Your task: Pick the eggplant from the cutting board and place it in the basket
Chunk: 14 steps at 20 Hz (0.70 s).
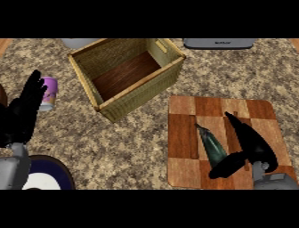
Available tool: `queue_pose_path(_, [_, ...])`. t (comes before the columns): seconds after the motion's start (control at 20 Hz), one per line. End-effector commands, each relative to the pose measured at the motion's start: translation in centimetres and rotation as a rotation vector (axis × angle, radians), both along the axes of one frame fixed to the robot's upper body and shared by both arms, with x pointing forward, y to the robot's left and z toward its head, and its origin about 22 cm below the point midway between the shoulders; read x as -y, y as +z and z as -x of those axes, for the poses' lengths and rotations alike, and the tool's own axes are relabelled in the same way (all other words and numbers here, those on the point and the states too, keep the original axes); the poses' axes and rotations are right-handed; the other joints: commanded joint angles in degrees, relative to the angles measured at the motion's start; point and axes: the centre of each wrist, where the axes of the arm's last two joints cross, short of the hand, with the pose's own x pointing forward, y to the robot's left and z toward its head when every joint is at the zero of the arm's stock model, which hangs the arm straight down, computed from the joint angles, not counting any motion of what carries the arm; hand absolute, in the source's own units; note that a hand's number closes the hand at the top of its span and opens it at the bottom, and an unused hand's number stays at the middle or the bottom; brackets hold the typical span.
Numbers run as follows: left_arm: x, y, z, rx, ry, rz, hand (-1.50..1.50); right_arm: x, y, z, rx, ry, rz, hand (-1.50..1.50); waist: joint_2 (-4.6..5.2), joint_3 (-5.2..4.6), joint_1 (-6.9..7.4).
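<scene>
- The eggplant (212, 144) lies on the cutting board (185, 133), in the middle part of it, a little toward the near edge.
- Its long axis runs nearly away from the robot, with a small lean: the thin stem end points to the far left and the thick end comes toward the robot.
- The right hand (251, 149) is over the same board, just to the right of the eggplant. Its fingers are stretched out almost parallel to the vegetable, and the thumb reaches under toward the thick end. It looks released, with nothing grasped yet; I cannot tell if the thumb already touches the skin.
- So the eggplant lies to the left of the right palm, between thumb and fingers. In my judgement the coming move is only to slide a little to the left and curl the fingers around the body, across its long axis.
- The left hand (21, 111) rests open with fingers up at the left side, beside a small purple-and-white can (49, 92), well apart from the board. The right hand is clearly the nearer one.
- The basket (127, 75) stands on the worktop (113, 142) to the far left of the board, open at the top, so the carry will go to the left and away from the robot.
</scene>
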Motion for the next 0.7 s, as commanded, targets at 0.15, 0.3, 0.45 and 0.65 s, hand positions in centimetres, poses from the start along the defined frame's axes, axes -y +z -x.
queue_pose_path(0.15, [-1.1, 0.1, 1.2, 0.009, 0.005, 0.0, 0.0, 0.3, -2.5, -2.0, -0.007, 0.019, 0.007, -1.5, 0.07, 0.04, 0.22])
queue_pose_path(0.3, [-0.7, -0.6, 0.2, -0.022, 0.007, -0.011, 0.0, -2.2, -2.0, -0.2, -0.022, 0.038, 0.001, -1.5, 0.06, 0.03, 0.0])
queue_pose_path(0.45, [0.7, -0.3, -1.0, -0.007, 0.001, -0.009, 0.0, 2.2, -2.0, -0.5, -0.056, 0.027, 0.014, -1.5, 0.08, 0.03, -0.2])
queue_pose_path(0.65, [-0.5, 0.2, -0.9, -0.01, 0.007, -0.003, 0.0, -0.3, -4.4, -0.2, -0.088, 0.056, -0.015, -1.5, 0.1, 0.04, -0.05])
